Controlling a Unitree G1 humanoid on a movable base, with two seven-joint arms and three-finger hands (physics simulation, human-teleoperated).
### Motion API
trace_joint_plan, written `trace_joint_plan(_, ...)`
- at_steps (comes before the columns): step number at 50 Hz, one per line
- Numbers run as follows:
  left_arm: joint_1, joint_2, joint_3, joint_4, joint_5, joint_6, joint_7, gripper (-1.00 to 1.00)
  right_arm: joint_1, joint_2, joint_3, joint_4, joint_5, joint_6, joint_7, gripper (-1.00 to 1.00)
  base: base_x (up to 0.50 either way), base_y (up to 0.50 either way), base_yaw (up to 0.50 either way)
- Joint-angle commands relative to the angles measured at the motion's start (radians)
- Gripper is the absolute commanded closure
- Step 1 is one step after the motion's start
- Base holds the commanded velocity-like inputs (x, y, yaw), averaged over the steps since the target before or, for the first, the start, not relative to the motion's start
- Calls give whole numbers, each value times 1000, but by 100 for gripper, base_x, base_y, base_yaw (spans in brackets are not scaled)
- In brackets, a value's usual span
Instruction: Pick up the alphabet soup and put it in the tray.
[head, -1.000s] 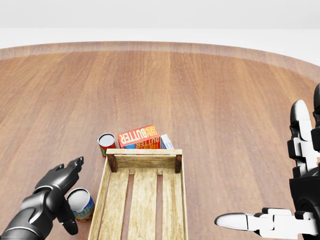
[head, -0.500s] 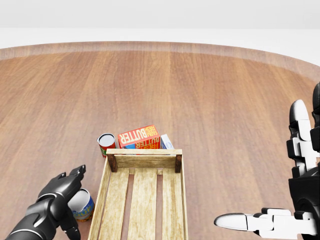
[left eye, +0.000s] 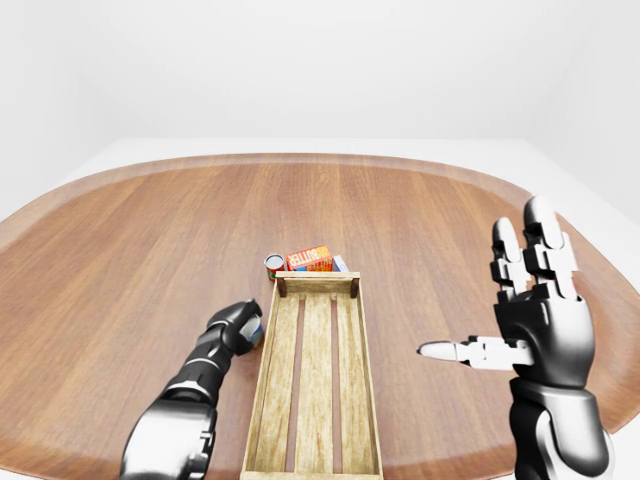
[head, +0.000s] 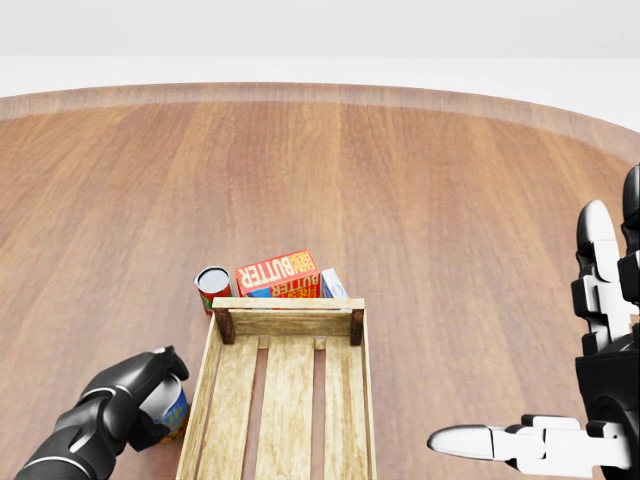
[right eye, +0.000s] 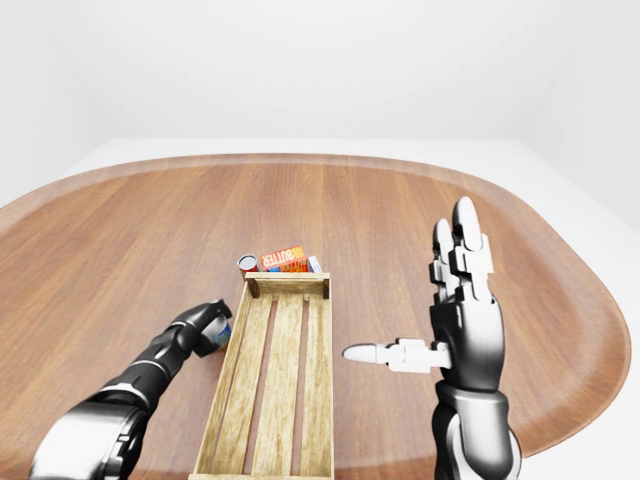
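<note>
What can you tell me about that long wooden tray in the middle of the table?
The wooden tray is a long, shallow crate of pale, weathered-looking planks: three slats with gaps as its floor, low side walls, and darker corner posts at its top end in the head view. It lies flat on the table, empty. A butter box sits just beyond that end; whether they touch is unclear.

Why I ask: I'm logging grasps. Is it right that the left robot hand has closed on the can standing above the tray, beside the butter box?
Wrong can. The left robot hand is closed on the can left of the tray, as the head view shows.
</note>
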Motion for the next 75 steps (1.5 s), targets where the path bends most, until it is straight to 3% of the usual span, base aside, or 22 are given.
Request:
trace_joint_plan(1,19,-7,-9,30,-3,-14,-31,100,-3,-1,3,8,-2,0,-3,-100,0,0,0)
trace_joint_plan(2,33,-14,-9,38,-2,-23,-17,100,-3,-2,1,7,0,0,-3,-100,0,0,0)
trace_joint_plan(12,24,-10,-9,28,-5,-17,-46,100,1,-1,-3,1,1,0,-1,-100,0,0,0)
trace_joint_plan(13,26,-9,-8,27,-7,-21,-47,100,2,0,-5,-3,4,0,0,-100,0,0,0)
trace_joint_plan(14,30,-5,1,25,-22,-40,-63,100,4,0,-7,-8,5,0,1,-100,0,0,0)
trace_joint_plan(16,35,0,6,28,-33,-48,-68,100,4,1,-8,-7,5,0,2,-100,0,0,0)
trace_joint_plan(42,26,92,36,28,-83,-31,-58,100,4,0,8,-9,-5,0,-3,-100,0,0,0)
trace_joint_plan(54,8,131,48,4,-112,-41,-76,100,3,-1,10,-11,-5,0,-3,-100,0,0,0)
trace_joint_plan(64,18,149,37,-40,-102,-57,-30,100,4,-1,14,-14,-8,0,-5,-100,0,0,0)
trace_joint_plan(68,11,163,28,-82,-67,-25,-6,100,3,-1,13,-8,-6,0,-5,-100,0,0,0)
trace_joint_plan(72,37,175,62,-247,-89,8,-115,100,4,-1,6,-14,-4,0,-6,-100,0,0,0)
trace_joint_plan(75,121,179,81,-494,-52,78,-223,100,1,-1,16,1,-12,0,-8,-100,0,0,0)
